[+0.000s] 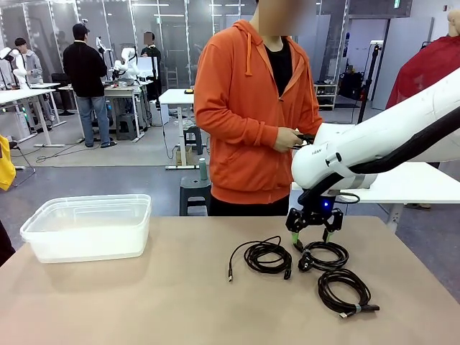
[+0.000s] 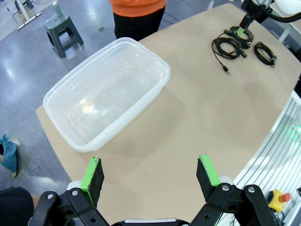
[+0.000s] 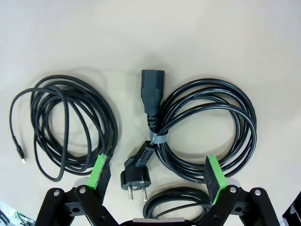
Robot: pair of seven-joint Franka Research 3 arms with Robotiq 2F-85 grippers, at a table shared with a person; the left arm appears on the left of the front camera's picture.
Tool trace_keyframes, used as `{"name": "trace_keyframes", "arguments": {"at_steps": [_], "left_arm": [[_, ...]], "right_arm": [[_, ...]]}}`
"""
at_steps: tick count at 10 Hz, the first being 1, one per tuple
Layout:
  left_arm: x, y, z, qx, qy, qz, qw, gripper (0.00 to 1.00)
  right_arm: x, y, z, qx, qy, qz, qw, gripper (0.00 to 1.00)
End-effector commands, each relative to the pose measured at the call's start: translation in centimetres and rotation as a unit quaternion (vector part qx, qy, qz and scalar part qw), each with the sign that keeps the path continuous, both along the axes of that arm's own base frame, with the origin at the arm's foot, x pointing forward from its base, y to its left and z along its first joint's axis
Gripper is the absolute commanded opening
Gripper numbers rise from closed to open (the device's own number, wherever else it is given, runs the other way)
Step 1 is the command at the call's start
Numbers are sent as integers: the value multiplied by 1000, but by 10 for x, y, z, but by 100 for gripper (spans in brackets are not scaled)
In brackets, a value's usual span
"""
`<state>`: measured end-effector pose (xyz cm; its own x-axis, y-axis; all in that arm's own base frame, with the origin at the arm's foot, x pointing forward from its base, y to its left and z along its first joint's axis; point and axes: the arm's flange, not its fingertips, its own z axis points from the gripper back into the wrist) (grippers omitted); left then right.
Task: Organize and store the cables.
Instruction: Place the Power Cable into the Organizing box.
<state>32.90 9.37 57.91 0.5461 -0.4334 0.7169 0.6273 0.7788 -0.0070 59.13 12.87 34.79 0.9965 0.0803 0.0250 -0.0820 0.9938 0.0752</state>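
- We judge this to be the start of the first pick. All three cables lie on the table [image 1: 180,302] right of centre, and the clear plastic container [image 1: 90,244] at the left has nothing in it.
- The right gripper [image 1: 313,241] hangs low over the middle coil, the power cord [image 3: 158,138]. Its pads stand wide apart with nothing between them. The tips do not touch the cord.
- In the right wrist view the round plug and the grey tie lie between the fingers. One pad sits over the edge of the thinner coil [image 3: 109,123] on the left, the other over the power cord's ring.
- A third coil [image 1: 323,286] lies nearer the robot, just beside the power cord.
- The left gripper [image 2: 149,165] is also spread open and empty. It is high over the near left of the table and looks down on the container.
- The next move, as we see it, is for the right gripper to come down and close on the bundled strands near the tie.
- The wide stance could catch the thinner coil too, so we would shift it towards the power cord first.
- The cord then has to travel left across the table to the container.
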Motion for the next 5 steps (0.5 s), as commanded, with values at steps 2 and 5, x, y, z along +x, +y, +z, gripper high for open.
{"name": "trace_keyframes", "arguments": {"at_steps": [2, 5], "left_arm": [[-2, -1, -1, 2, -1, -7, 1000, 100], [-2, -1, -1, 2, -1, -7, 1000, 100]], "right_arm": [[10, 1, -19, -15, -7, -27, 999, 100], [19, 6, -34, -26, -8, -28, 999, 100]]}}
